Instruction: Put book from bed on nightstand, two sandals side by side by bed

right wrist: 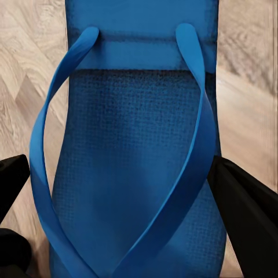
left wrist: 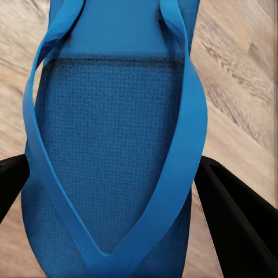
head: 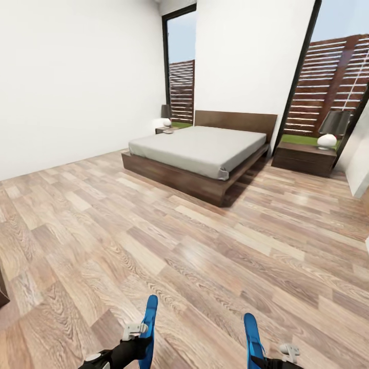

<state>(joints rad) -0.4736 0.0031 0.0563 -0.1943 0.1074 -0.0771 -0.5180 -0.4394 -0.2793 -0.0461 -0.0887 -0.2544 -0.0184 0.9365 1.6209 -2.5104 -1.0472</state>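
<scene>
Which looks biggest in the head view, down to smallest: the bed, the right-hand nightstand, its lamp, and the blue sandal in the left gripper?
1. The bed, by far.
2. The right-hand nightstand.
3. The lamp and the sandal look alike. The sandal is much nearer the camera and partly cut off, so I won't rank them.

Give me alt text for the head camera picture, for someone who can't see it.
Each gripper, left and right, holds a blue sandal, left sandal and right sandal, low over the wood-plank floor. Across the room stands the bed between two nightstands, the right nightstand bearing a lamp.
</scene>
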